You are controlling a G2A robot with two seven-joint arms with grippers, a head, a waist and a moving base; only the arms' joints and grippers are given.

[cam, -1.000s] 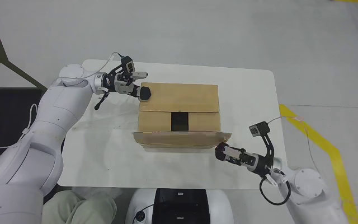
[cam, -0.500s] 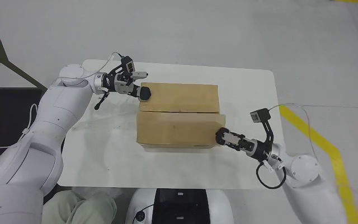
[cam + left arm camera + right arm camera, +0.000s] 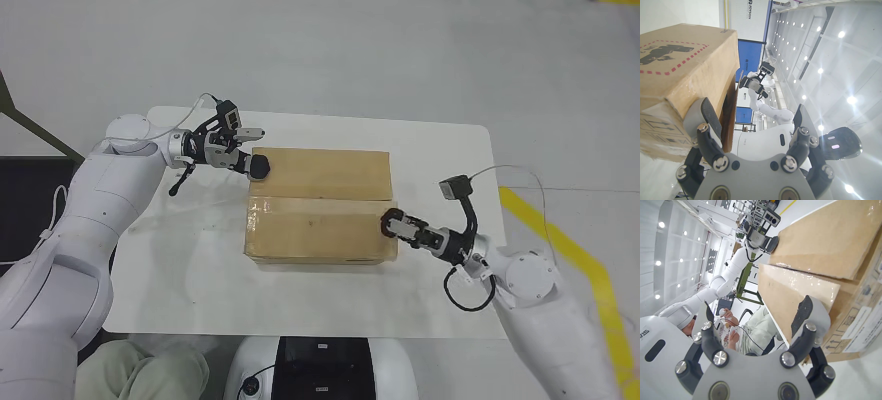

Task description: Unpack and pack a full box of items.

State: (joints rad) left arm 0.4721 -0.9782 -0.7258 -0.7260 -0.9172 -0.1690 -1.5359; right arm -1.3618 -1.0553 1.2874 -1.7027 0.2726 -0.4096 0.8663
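The right gripper (image 3: 390, 223) moves from beside the box (image 3: 330, 172) across to its right end. The near flap (image 3: 315, 228), now lying beneath one finger, folds down flat and closes the opening.

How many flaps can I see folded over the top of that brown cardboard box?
2: the far brown cardboard flap by the left gripper, the near flap by the right gripper. Inner flaps may lie hidden.

One cardboard box (image 3: 318, 215) stands on one bench (image 3: 440, 160). It has two top flaps, a far flap (image 3: 325, 173) and a near flap (image 3: 315, 228). There are two hands: left hand (image 3: 258, 166), right hand (image 3: 392, 224).
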